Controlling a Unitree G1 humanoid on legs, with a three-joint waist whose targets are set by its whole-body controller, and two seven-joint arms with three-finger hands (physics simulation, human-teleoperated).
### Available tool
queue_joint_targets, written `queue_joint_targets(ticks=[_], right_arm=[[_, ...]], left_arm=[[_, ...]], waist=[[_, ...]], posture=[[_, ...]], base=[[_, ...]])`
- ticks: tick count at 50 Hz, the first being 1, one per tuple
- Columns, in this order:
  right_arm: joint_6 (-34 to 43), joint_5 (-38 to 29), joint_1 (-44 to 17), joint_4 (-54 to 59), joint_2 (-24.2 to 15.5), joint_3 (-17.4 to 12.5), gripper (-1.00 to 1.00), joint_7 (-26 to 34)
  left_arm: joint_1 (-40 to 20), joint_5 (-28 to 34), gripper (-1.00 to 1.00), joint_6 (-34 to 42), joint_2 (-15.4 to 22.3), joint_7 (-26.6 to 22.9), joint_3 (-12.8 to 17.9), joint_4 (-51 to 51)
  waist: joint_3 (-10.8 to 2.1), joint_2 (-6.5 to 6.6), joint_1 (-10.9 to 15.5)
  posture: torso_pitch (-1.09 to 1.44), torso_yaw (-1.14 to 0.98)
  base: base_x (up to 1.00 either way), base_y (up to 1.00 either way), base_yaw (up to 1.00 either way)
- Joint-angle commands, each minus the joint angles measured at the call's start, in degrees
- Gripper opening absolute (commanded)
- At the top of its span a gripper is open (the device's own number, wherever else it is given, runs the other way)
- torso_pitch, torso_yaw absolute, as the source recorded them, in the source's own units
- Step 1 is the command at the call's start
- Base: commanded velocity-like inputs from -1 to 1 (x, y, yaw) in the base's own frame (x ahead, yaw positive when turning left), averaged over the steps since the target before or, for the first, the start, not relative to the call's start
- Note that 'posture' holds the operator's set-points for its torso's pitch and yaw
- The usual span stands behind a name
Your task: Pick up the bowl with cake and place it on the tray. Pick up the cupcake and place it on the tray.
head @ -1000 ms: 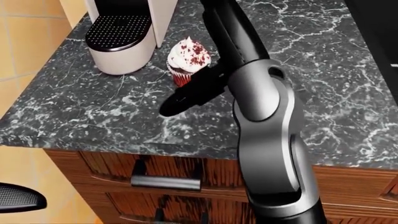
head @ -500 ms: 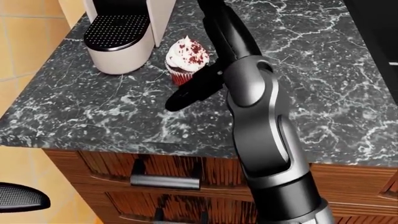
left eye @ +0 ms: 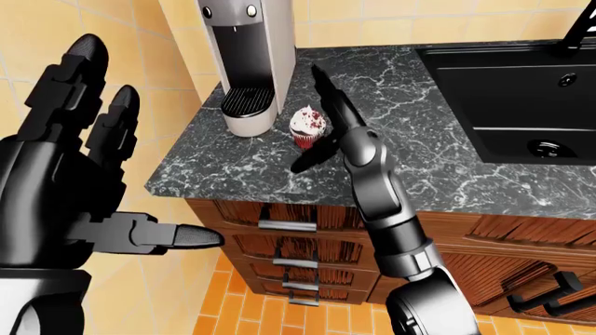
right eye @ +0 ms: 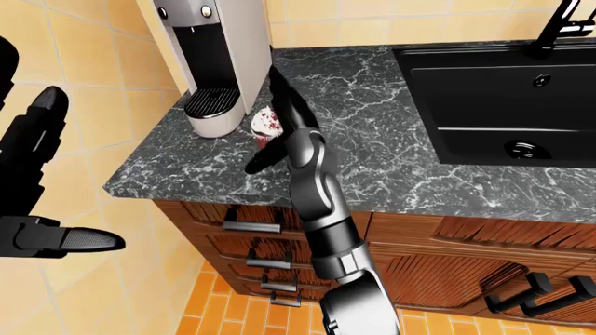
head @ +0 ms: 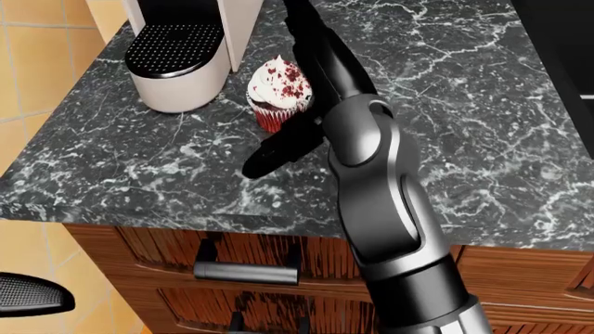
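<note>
Right hand open beside white-frosted red cupcake on dark marble counter, right of grey coffee machine; black sink far right.

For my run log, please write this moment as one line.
stage: reaching for cupcake | right hand: open, beside cupcake | left hand: open, raised | coffee machine: left of cupcake | tray: unseen
</note>
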Motion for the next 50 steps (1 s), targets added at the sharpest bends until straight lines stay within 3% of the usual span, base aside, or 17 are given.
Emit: queue_joint_targets(ticks=[1, 3, 4, 7, 13, 21, 25, 35, 45, 50], right_arm=[[-1.9, -0.3, -2.0, -2.2, 0.0, 0.0, 1.0, -0.5], [-2.1, -0.4, -1.8, -2.1, 0.0, 0.0, 0.94, -0.4], [-2.3, -0.4, -1.7, -1.9, 0.0, 0.0, 0.79, -0.4], [-2.5, -0.5, -1.5, -1.8, 0.0, 0.0, 0.67, -0.4], [-2.5, -1.2, -1.3, -1.9, 0.0, 0.2, 0.21, 0.0], [-6.5, -2.7, -3.1, 5.3, -1.0, 0.2, 0.15, -2.3], [-8.2, -3.3, -3.8, 8.4, -1.1, -0.2, -0.15, -3.2], [-10.0, -5.5, -3.0, 9.5, -1.2, -0.1, -0.48, -3.6], [-6.0, -8.1, -2.0, 0.6, -1.3, -0.1, -1.0, 0.6], [-3.0, -8.8, -0.5, -6.6, -1.6, -0.3, -1.0, 3.5]], left_arm=[[-0.8, 0.6, 1.0, -1.6, 1.0, 0.5, 1.4, -0.3], [-0.7, 0.5, 1.0, -1.7, 1.1, 0.6, 1.3, -0.3], [-0.7, 0.6, 1.0, -1.8, 1.1, 0.6, 1.1, -0.3], [-0.5, 0.7, 1.0, -2.0, 1.2, 0.6, 1.1, -0.3], [0.0, 0.8, 1.0, -2.5, 1.3, 0.5, 1.3, -0.3], [0.2, 0.5, 1.0, -2.8, 1.6, 0.5, 1.5, -0.3], [0.7, 0.5, 1.0, -3.2, 1.8, 0.4, 1.7, -0.3], [1.2, 1.5, 1.0, -3.4, 1.3, -0.2, 1.5, -0.3], [1.1, 0.9, 1.0, -3.6, 1.8, 0.2, 1.5, -0.3], [1.0, 0.3, 1.0, -3.7, 2.2, 0.7, 1.6, -0.3]], waist=[[-1.36, 0.27, 0.0], [-1.36, 0.27, 0.0], [-1.36, 0.27, 0.0], [-1.38, 0.28, 0.0], [-1.4, 0.29, 0.0], [-1.51, 0.32, -0.1], [-1.59, 0.36, -0.1], [-1.73, 0.29, 0.0], [-1.7, 0.03, 0.1], [-1.5, -0.09, 0.2]], posture=[[0.0, 0.0], [0.0, 0.0], [0.0, 0.0], [0.0, 0.0], [0.0, 0.0], [0.0, 0.0], [0.0, 0.0], [0.0, 0.0], [0.0, 0.0], [0.0, 0.0]], base=[[0.0, 0.0, 0.0], [0.0, 0.0, 0.0], [0.0, 0.0, 0.0], [0.0, 0.0, 0.0], [0.0, 0.0, 0.0], [0.0, 0.0, 0.0], [0.0, 0.0, 0.0], [0.0, 0.0, 0.0], [0.0, 0.0, 0.0], [0.0, 0.0, 0.0]])
